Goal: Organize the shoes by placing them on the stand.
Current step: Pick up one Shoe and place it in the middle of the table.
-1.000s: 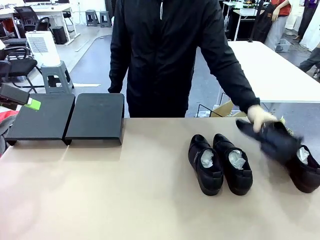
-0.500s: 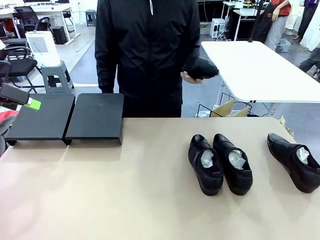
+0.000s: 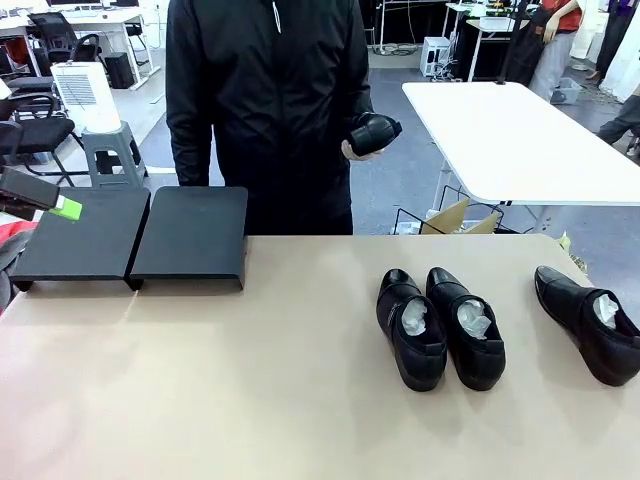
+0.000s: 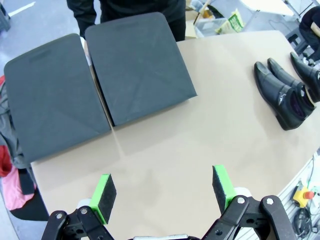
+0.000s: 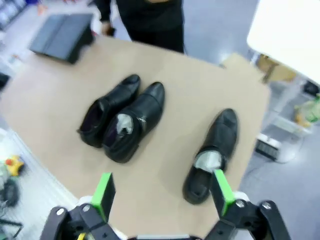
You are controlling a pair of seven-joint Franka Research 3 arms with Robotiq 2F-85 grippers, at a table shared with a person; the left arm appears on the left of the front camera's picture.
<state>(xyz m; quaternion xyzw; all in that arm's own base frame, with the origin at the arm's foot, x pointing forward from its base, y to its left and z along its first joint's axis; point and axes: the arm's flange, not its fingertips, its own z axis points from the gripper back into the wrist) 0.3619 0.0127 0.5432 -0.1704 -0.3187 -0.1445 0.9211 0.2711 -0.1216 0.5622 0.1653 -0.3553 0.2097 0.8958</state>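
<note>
Our left gripper (image 4: 161, 177) gapes empty, with two matte-black sloped metal stands (image 4: 137, 60) ahead of it. Our right gripper (image 5: 161, 184), equally wide and empty, hovers over three glossy black leather shoes (image 5: 135, 120). A person's hand (image 3: 352, 149) carries the fourth shoe (image 3: 376, 129), likely bound for the stands.

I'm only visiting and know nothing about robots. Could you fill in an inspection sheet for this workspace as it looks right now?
surface: tan table, smooth.
job's things: pair of shoes side by side mid-table; third shoe alone at the right; fourth shoe in the person's hand; both platforms of the stand carry no shoe.
clutter: nothing seen.
pincers: left pincer open above the table; right pincer open above the shoes.
cables: dark leads below a yellow button box, off the table.
surroundings: white table, grey stool.
</note>
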